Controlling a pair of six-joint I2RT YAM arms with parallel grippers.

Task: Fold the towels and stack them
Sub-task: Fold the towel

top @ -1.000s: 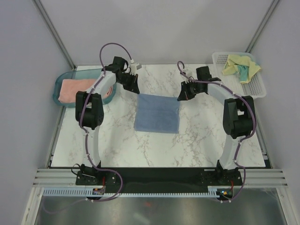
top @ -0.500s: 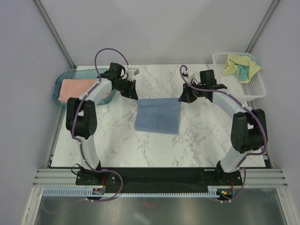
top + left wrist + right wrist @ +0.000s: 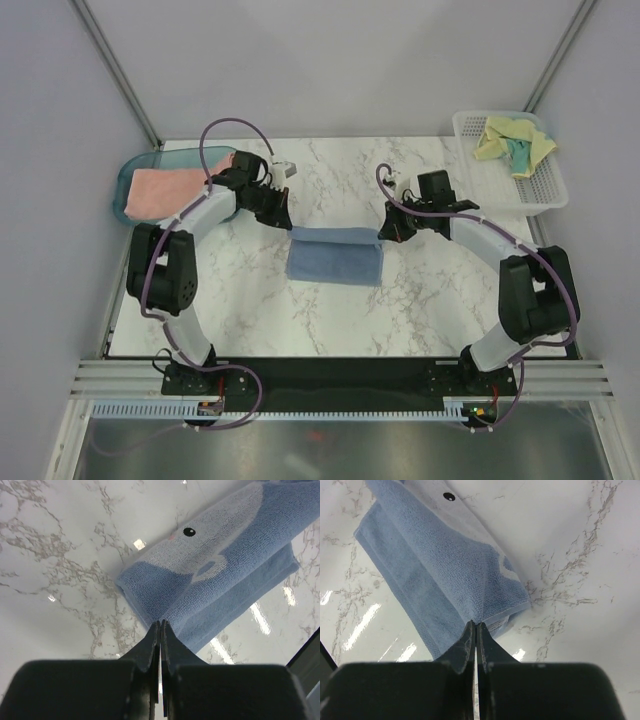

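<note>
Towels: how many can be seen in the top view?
4: blue towel mid-table, pink towel in the teal tray at left, yellow and teal towels in the white basket at right.

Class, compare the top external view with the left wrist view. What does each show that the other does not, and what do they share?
Only the top external view shows the salmon-pink towel in the teal tray, the yellow towel in the white mesh basket, and the right end effector. Only the left wrist view shows the pale animal face with a black eye printed on the light blue towel, and how the left end effector is shut on its edge. Both show that towel, partly folded, on the marble table.
</note>
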